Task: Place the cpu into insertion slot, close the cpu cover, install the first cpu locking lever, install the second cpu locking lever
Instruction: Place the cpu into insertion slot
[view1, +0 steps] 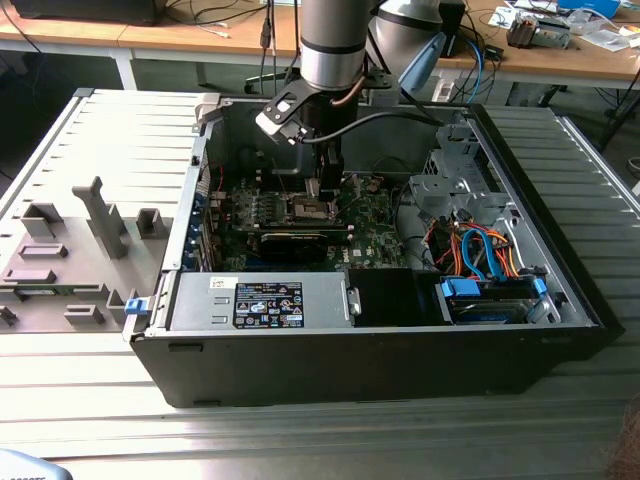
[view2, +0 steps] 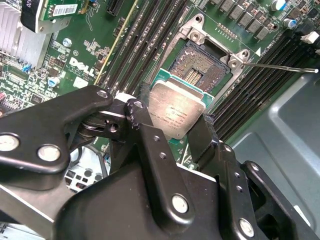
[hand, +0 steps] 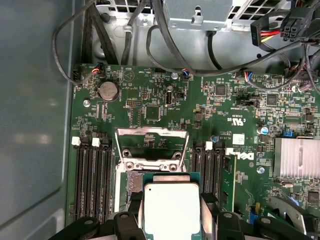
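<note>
Black gripper (view2: 172, 117), hanging straight down from the upright arm (view1: 330, 45), clamps the cpu (hand: 171, 210) over the insertion slot (view2: 200, 70).

Fine print marks the cpu (view2: 176, 114), white lettering the green board (hand: 210, 107), a sticker (view1: 268, 303) the power supply box (view1: 195, 300).

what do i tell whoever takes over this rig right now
Gripper: shut on the cpu, inside the pc case.
Cpu: held over the insertion slot, not seated; part of the slot shows uncovered.
Cpu cover: swung open.
Done: cpu picked up and brought to the slot.
Left: seating the cpu, closing the cover, both locking levers.
</note>
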